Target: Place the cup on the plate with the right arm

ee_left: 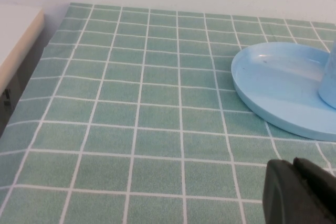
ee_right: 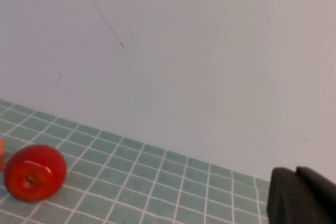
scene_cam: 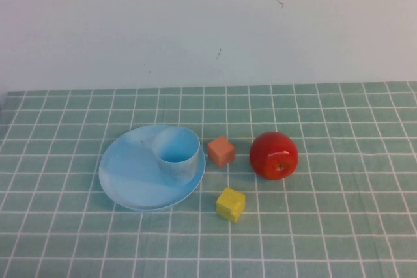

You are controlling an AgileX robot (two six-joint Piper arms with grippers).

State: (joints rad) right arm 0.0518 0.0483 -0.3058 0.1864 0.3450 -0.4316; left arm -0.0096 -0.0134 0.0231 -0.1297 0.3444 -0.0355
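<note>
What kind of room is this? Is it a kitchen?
Probably not a kitchen. It looks like a robot practice table: a green checked cloth against a bare white wall, with a toy-like cup on a plate, an apple and two blocks. Both pincers sit outside the high view.

Table (scene_cam: pixel 339 239) w/ green cloth, white grid lines, white wall behind. Landmark: plate (scene_cam: pixel 127 177), light blue, flat on the cloth. Cup (scene_cam: pixel 176 153) stands upright on plate's right part, not on the cloth itself. Orange block (scene_cam: pixel 221 152) just right of plate rim, near but apart. Yellow block (scene_cam: pixel 230 204) right of plate & nearer the robot, just off the rim. Red apple (scene_cam: pixel 274 155) further right of plate, beyond orange block, stem dimple facing the robot. Left gripper (ee_left: pixel 299 192) well above the cloth on plate's left side; right gripper (ee_right: pixel 302 195) out beyond the apple.
</note>
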